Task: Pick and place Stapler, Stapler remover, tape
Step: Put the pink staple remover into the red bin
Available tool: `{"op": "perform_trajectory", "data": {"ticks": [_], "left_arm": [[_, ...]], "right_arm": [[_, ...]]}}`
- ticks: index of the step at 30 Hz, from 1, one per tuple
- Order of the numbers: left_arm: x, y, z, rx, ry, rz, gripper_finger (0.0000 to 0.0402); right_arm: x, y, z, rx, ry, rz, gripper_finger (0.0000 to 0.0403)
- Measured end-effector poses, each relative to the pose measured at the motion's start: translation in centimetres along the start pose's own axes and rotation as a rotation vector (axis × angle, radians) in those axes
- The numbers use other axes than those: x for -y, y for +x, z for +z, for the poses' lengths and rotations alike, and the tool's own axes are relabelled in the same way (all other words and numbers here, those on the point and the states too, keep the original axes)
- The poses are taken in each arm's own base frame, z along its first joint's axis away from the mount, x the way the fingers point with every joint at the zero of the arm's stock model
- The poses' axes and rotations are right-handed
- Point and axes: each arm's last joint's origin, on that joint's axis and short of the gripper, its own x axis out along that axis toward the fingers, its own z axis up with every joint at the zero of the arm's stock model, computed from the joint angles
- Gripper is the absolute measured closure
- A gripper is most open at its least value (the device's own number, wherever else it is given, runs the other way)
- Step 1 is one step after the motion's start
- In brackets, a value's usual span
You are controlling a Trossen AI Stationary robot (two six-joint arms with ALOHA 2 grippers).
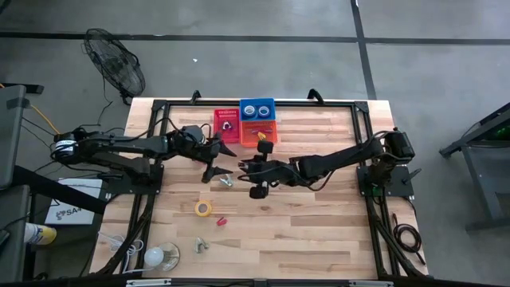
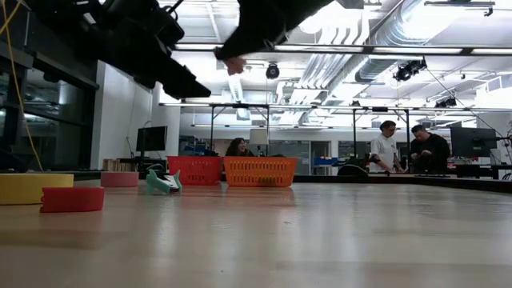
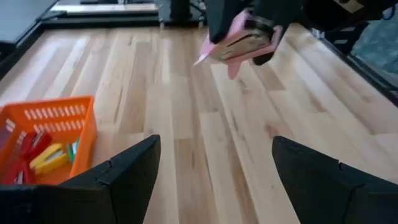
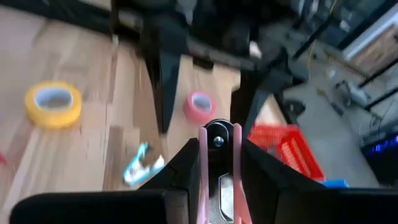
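From above, the right pincer [image 1: 245, 167] hangs over the middle of the pale wooden plank table [image 1: 319, 231], clenched on a pink staple remover that is hard to make out from here. The left pincer [image 1: 217, 159] waits just beside it, released wide. A yellow tape roll [image 1: 203, 209] and a small red stapler [image 1: 221, 221] lie nearer the front edge; a red basket [image 1: 225, 125], a blue basket [image 1: 257, 109] and an orange basket [image 1: 256, 132] sit at the back.

At table level, a teal staple remover [image 2: 162, 182] lies before the baskets.

The left wrist camera shows the pink staple remover gripped in the air above the planks.

The right wrist camera shows the fingers [image 4: 186, 163] pinching the staple remover, with a pink tape roll [image 4: 199, 106] on the table beyond.
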Motion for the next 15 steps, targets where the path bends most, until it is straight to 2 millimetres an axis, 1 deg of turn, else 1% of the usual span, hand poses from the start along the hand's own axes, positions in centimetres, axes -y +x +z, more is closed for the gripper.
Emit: {"op": "perform_trajectory", "data": {"ticks": [8, 15], "left_arm": [[0.9, 0.2, 1.2, 0.112, 0.053, -0.049, 0.0097], [2.2, 0.4, 2.4, 0.223, 0.107, -0.093, 0.0097]], "right_arm": [[-0.2, -0.4, 1.7, 0.158, -0.023, -0.011, 0.0324], [-0.2, -0.5, 2.1, 0.2, -0.021, 0.009, 0.0324]]}}
